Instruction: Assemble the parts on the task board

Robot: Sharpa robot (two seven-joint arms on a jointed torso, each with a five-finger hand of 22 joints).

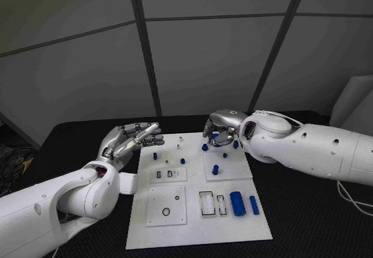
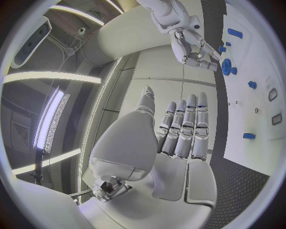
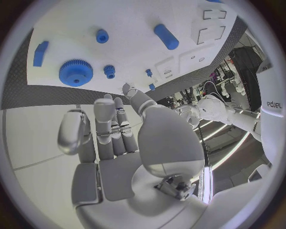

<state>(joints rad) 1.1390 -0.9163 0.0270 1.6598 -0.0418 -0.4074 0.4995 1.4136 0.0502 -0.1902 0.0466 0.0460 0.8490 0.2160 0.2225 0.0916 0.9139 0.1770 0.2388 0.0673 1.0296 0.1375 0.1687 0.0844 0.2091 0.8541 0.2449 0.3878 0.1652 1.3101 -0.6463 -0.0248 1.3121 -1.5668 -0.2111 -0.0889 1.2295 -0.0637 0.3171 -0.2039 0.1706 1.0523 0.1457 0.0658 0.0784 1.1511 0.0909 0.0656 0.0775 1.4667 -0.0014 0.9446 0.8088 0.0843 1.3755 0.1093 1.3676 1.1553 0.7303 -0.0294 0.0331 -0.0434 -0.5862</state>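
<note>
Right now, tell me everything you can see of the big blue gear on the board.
The blue gear is a round, toothed wheel with a raised hub and centre hole, plastic by its look. It lies flat on the white board at the far end, just under the right hand, whose fingers hang over it; whether they touch it cannot be told. A smaller blue gear sits beside it.

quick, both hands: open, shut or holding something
left hand: open, fingers straight, holding nothing
right hand: nearly shut above the task board, holding nothing
</note>
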